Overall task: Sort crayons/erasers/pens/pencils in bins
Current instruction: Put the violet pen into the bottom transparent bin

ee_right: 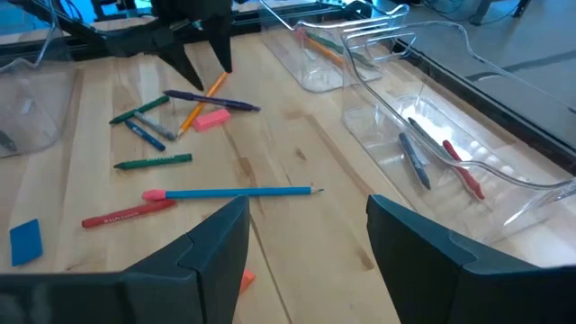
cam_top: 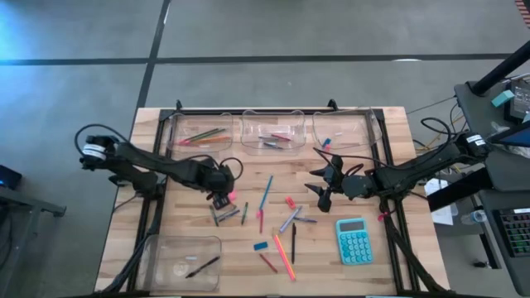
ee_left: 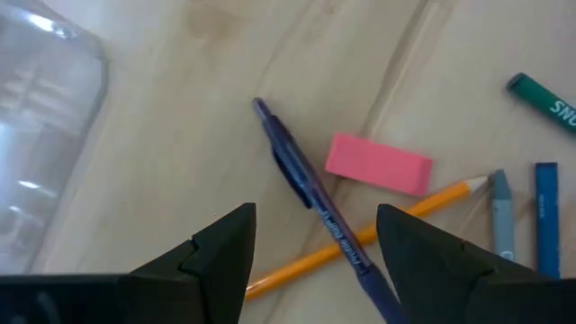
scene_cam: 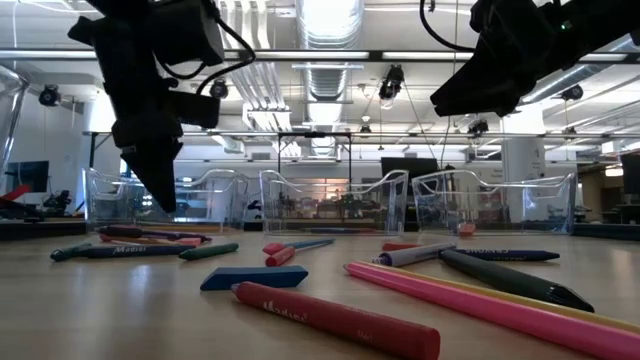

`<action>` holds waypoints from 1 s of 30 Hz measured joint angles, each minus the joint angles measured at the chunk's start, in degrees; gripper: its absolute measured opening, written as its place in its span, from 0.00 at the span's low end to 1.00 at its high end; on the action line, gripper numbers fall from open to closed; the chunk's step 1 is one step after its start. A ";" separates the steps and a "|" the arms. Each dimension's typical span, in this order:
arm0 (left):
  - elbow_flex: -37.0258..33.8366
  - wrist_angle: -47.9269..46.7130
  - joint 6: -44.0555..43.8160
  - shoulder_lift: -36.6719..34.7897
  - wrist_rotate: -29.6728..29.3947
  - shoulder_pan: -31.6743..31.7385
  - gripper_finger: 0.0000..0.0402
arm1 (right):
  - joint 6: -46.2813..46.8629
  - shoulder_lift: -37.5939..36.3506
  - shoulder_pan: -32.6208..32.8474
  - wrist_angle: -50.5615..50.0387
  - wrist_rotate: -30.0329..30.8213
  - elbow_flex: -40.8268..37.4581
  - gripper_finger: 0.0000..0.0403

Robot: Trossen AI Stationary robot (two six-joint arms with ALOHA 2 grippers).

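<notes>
Bench (cam_top: 389, 257): a wooden top; it carries everything named below.
Bins (cam_top: 269, 132): three clear tubs stand in a row along the far edge and a fourth sits at the near left corner. The far left tub holds long thin sticks, the middle one short sticks, the near left one a dark stick.
My left gripper (cam_top: 219, 199): I hang it left of centre, jaws released and holding nothing, over a small cluster. Between my fingers (ee_left: 225, 256) I see the purple pen lying across the orange pencil.
My right gripper (cam_top: 323, 189): I hold it right of centre, jaws spread and bare, above the wood near the far right tub.
Calculator (cam_top: 354, 240): teal, near the right edge.
Pencils (cam_top: 265, 193): a blue one lies mid-bench, pink and orange ones nearer the front edge.
Pen (ee_left: 310, 189): purple, under my left gripper.
Crayons (cam_top: 267, 262): a red one lies near the front edge; green and grey ones lie beside the cluster.
Erasers (ee_left: 378, 163): the pink one lies just beside the pen; a blue one lies near the front edge.
</notes>
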 joint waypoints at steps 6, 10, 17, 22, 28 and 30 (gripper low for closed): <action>-0.52 0.88 0.44 1.70 1.22 0.76 0.54 | 0.60 0.00 0.00 -0.02 0.00 -0.26 0.53; -0.52 1.06 1.55 2.73 1.38 2.21 0.54 | 0.59 0.00 0.00 0.01 -0.02 -0.35 0.53; -3.09 7.83 3.44 3.68 5.82 5.41 0.54 | 0.53 0.00 0.00 0.02 -0.02 -0.35 0.53; -5.17 8.37 3.15 3.68 6.60 6.32 0.54 | 0.47 0.00 0.00 0.00 -0.02 -0.45 0.53; -6.57 9.78 2.95 3.50 6.66 6.32 0.50 | 0.45 0.00 0.00 0.00 -0.02 -0.48 0.53; -6.94 10.44 2.97 3.44 6.70 6.29 0.45 | 0.45 0.00 0.00 0.02 -0.02 -0.50 0.53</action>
